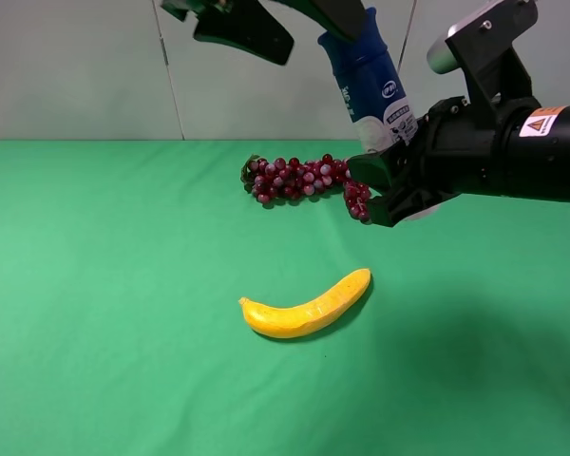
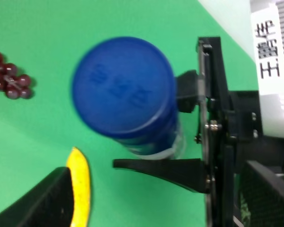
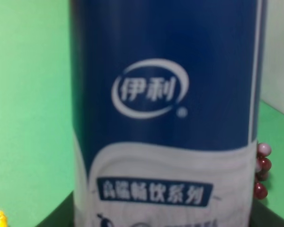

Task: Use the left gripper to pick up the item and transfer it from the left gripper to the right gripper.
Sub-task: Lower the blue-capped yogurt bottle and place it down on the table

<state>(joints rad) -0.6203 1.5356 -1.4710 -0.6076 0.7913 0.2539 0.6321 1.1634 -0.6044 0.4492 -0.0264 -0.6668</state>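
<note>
Green tabletop (image 1: 95,285) runs back to a pale panelled wall (image 1: 76,66) at its far edge.

Transfer status: pick-up appears complete and the hand-over looks done. Release by the left side is judged to be done.

Left gripper (image 1: 347,24): the arm enters from above the far edge and reaches down and to the right. Its fingers are part open, free of the dark blue top end of the drink bottle (image 1: 366,81).

Drink bottle: held in the air, clear of the tabletop, above the far edge at about mid-width. It is tilted, with the cap toward the left arm and the white lower end toward the right arm.

Below it, a dark red grape bunch (image 1: 299,179) lies near the far edge. A banana (image 1: 309,309) lies near the middle of the tabletop, well apart from the drink bottle.

Right gripper (image 1: 372,193): the arm comes in roughly level from the right edge, with the warning sticker (image 1: 540,122) facing up. In the left wrist view, one finger sits on each side of the drink bottle's lower body, both apparently against it. The grip therefore appears closed on the drink bottle, but its firmness cannot be confirmed.
</note>
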